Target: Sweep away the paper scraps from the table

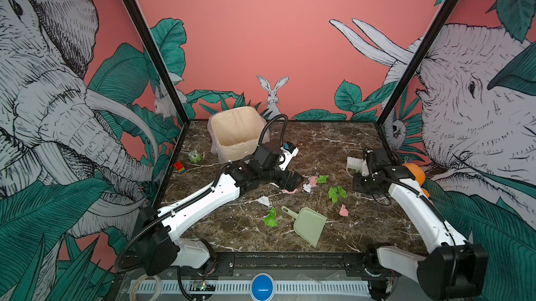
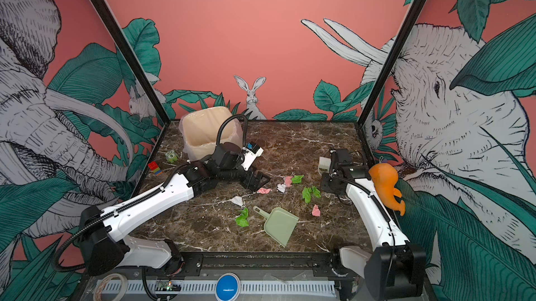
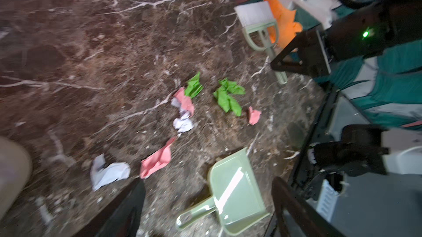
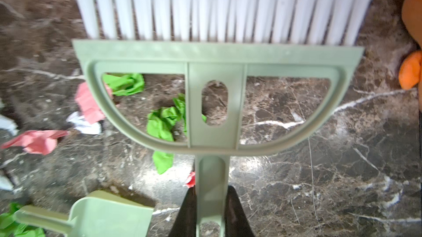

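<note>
"Gripping anything, that right gripper (image 4: 211, 195)?"

"Yes. Its black fingers (image 4: 187, 215) are clamped on the handle of the pale green plastic hand brush with white bristles (image 4: 214, 53), over on the right side of the dark brown marble-patterned table (image 1: 319, 143). Whether the bristles touch the top, I can't make out."

"And the left gripper (image 1: 294, 180)?"

"Jaws spread wide, nothing between them. It reaches in to the middle of the table, in front of the beige square bin with the clear liner (image 1: 229, 131)."

"Where are the small crumpled paper scraps (image 1: 336, 193)?"

"Every one I can see is on the marble. Pink, white and green bits lie between the two grippers, and a pink strip sits just beside the left one. A white piece and a green one lie left of the pale green plastic dustpan (image 1: 310, 224), near its handle. A lone pink one lies just to its right."

"And the dustpan itself?"

"Lying loose near the front edge, handle pointing back and left."

"Anything else about?"

"A small green owl figure (image 1: 195, 156) and a red-blue-yellow block (image 1: 179, 167) sit at the left edge, well apart from the scraps. An orange plush toy (image 2: 384, 180) is by the right wall."
</note>
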Motion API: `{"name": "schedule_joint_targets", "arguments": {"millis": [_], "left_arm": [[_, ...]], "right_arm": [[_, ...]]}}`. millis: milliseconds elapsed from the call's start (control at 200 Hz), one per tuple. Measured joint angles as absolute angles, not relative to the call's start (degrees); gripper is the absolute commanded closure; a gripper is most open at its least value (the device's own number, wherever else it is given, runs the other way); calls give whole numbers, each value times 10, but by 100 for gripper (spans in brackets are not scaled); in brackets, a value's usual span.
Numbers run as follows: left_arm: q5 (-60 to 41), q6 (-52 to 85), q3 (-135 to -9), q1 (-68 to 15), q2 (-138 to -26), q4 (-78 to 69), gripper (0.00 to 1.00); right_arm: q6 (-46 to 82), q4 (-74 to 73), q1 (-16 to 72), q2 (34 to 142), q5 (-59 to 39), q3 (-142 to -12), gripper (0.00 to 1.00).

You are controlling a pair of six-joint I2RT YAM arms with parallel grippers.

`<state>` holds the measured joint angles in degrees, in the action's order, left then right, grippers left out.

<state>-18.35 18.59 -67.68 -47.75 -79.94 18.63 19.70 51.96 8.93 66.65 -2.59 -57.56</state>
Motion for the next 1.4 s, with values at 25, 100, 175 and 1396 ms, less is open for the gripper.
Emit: {"name": "schedule_joint_targets", "arguments": {"millis": [25,100,175,1396], "left_arm": [[-201,203,-677,-473,-808,167,13],[-247,250,-677,-457,-835,106,13],[-285,291,-677,-447,-858,51,13],[-286,377,-707,-426,-891,-83,87]], "right_arm": [[197,525,102,665,-29,-586,91],[197,536,137,665,-36,-616,91],[199,548,178,669,-39,-654,90],[216,569,392,780,-36,-846,89]]}}
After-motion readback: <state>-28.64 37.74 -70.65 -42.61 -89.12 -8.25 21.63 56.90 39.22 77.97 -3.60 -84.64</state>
